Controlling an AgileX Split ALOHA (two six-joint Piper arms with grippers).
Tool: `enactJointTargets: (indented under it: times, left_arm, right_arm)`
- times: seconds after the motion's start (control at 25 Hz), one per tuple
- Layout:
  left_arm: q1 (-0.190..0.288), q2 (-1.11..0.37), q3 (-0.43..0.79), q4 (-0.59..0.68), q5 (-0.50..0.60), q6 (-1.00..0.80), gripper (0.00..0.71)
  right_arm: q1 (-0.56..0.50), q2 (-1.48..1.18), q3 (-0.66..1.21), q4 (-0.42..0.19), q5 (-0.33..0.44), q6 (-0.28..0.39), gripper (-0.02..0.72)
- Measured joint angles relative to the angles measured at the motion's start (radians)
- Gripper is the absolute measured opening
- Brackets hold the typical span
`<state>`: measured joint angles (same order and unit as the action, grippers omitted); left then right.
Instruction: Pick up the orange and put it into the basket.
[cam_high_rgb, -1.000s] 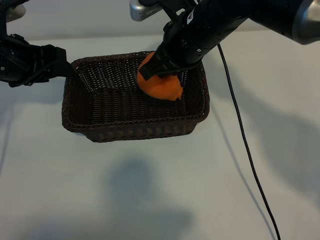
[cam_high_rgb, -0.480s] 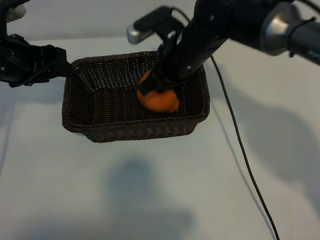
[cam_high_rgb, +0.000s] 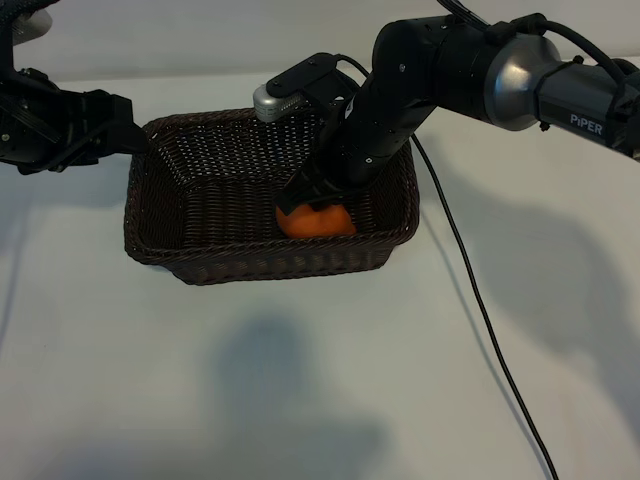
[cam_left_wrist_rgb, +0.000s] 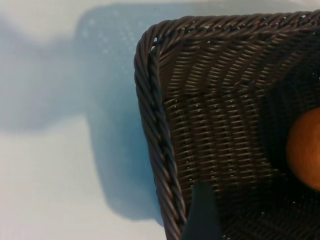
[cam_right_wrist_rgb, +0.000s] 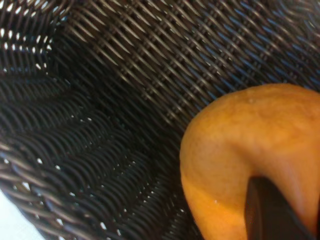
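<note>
The orange (cam_high_rgb: 320, 222) is low inside the dark brown wicker basket (cam_high_rgb: 136, 205), near its front right wall. My right gripper (cam_high_rgb: 314, 198) reaches down into the basket and is shut on the orange. The right wrist view shows the orange (cam_right_wrist_rgb: 235, 150) with one dark finger (cam_right_wrist_rgb: 267, 212) pressed on it, above the basket weave (cam_right_wrist_rgb: 100, 100). My left gripper (cam_high_rgb: 133, 136) stands open at the basket's far left corner. In the left wrist view one finger (cam_left_wrist_rgb: 202, 215) sits just inside the braided rim (cam_left_wrist_rgb: 159, 125), and the orange (cam_left_wrist_rgb: 306, 150) shows at the edge.
A black cable (cam_high_rgb: 480, 290) runs from the right arm across the white table toward the front right. The basket's left half holds nothing. Soft shadows lie on the table in front of the basket.
The right arm has lowered the orange from above the rim down into the basket, toward its front right. The left arm has not moved.
</note>
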<state>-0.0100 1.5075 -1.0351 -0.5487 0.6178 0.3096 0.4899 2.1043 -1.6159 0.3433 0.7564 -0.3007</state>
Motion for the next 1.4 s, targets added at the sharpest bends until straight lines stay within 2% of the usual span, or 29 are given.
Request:
enactJointTargets:
  times: [0.16,0.24,0.32,0.44,0.52,0.6,0.72,0.92,1.04,1.2,1.4]
  left_arm:
    - [0.0,0.0,0.0,0.0,0.0,-0.001,0.59]
    - [0.0,0.0,0.0,0.0,0.0,-0.001,0.59]
    - [0.0,0.0,0.0,0.0,0.0,-0.001,0.59]
    - [0.0,0.0,0.0,0.0,0.0,-0.001,0.59]
    - [0.0,0.0,0.0,0.0,0.0,-0.001,0.59]
    - [0.0,0.0,0.0,0.0,0.0,-0.001,0.59]
    - [0.0,0.0,0.0,0.0,0.0,-0.001,0.59]
    - [0.0,0.0,0.0,0.0,0.0,-0.001,0.589]
    - [0.0,0.0,0.0,0.0,0.0,-0.001,0.589]
    - [0.0,0.0,0.0,0.0,0.0,-0.001,0.589]
    - [0.0,0.0,0.0,0.0,0.0,0.0,0.589]
  right_arm:
    - [0.0,0.0,0.0,0.003,0.004,0.0,0.055]
    - [0.0,0.0,0.0,0.007,0.016,0.007,0.096]
    - [0.0,0.0,-0.003,0.011,0.037,0.019,0.198]
    - [0.0,0.0,-0.013,0.015,0.067,0.023,0.475]
    - [0.0,0.0,-0.014,0.015,0.076,0.027,0.626]
    - [0.0,0.0,-0.014,0.015,0.082,0.027,0.684]
    - [0.0,0.0,-0.015,0.019,0.088,0.028,0.691]
    - [0.0,0.0,-0.06,0.019,0.132,0.046,0.641]
    - [0.0,0.0,-0.16,0.014,0.227,0.06,0.624]
    - [0.0,0.0,-0.325,-0.032,0.381,0.105,0.619]
    - [0.0,-0.002,-0.436,-0.067,0.457,0.132,0.608]
